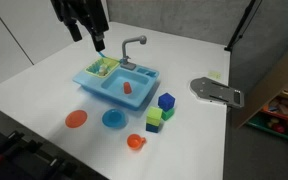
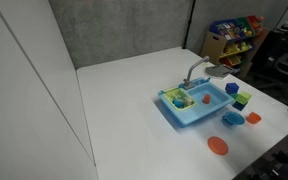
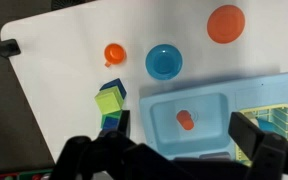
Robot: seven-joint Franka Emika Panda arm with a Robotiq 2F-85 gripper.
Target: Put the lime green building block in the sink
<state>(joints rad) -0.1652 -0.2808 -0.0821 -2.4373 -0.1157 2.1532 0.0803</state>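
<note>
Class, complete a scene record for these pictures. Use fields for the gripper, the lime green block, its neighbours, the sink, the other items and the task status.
gripper: open, empty, raised above the sink
lime green building block: on a dark blue block beside the sink, outside it
neighbours: blue block and darker green block, clustered with it
sink: light blue, grey faucet, small orange item in the basin
other items: blue bowl, orange cup, orange-red plate
task status: block not yet grasped
</note>
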